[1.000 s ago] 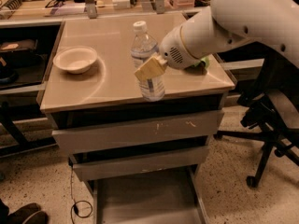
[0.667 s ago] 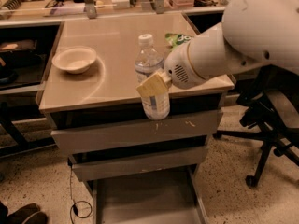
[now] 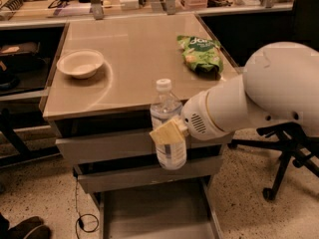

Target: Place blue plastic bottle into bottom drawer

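The blue plastic bottle [image 3: 167, 128] is clear with a white cap and a bluish-white label. It hangs upright in the air in front of the cabinet's drawer fronts, off the tabletop. My gripper [image 3: 169, 133] is shut on the bottle around its middle, with a tan finger pad [image 3: 167, 132] across the label. The white arm [image 3: 249, 103] comes in from the right. The bottom drawer [image 3: 157, 213] is pulled out below the bottle, a flat grey tray with side rails. The bottle's base is well above the drawer floor.
A white bowl [image 3: 79, 62] sits at the tabletop's left. A green chip bag [image 3: 200, 54] lies at the right back. The two upper drawer fronts [image 3: 114, 146] are closed. A black office chair [image 3: 286, 158] stands at the right. A cable [image 3: 82, 218] lies on the floor at the left.
My gripper has carried the bottle forward off the tabletop and lower, to in front of the drawer fronts. The chip bag, covered by the arm before, now shows.
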Tool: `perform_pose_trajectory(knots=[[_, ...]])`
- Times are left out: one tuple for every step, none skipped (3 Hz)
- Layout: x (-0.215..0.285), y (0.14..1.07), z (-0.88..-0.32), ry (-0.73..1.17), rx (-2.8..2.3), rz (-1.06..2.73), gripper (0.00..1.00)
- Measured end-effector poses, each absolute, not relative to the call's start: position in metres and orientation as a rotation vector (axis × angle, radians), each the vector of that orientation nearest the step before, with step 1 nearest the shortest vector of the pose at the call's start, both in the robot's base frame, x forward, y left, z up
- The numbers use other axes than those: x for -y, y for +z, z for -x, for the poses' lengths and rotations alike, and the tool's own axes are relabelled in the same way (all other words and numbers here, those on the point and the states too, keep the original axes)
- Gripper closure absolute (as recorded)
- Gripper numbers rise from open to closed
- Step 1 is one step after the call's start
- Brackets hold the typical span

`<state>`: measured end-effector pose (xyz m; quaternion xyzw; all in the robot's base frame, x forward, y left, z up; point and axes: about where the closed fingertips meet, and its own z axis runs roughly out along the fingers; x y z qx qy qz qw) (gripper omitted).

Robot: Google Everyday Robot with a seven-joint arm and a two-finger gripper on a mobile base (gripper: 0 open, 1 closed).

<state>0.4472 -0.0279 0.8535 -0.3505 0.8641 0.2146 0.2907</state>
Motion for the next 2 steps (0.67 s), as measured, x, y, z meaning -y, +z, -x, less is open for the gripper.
perform_pose_trajectory(knots=[[0.028, 0.854, -0.447, 0.572, -2.303, 0.935, 1.00], [0.023, 0.828, -0.433, 0.624, -2.342, 0.885, 1.00]])
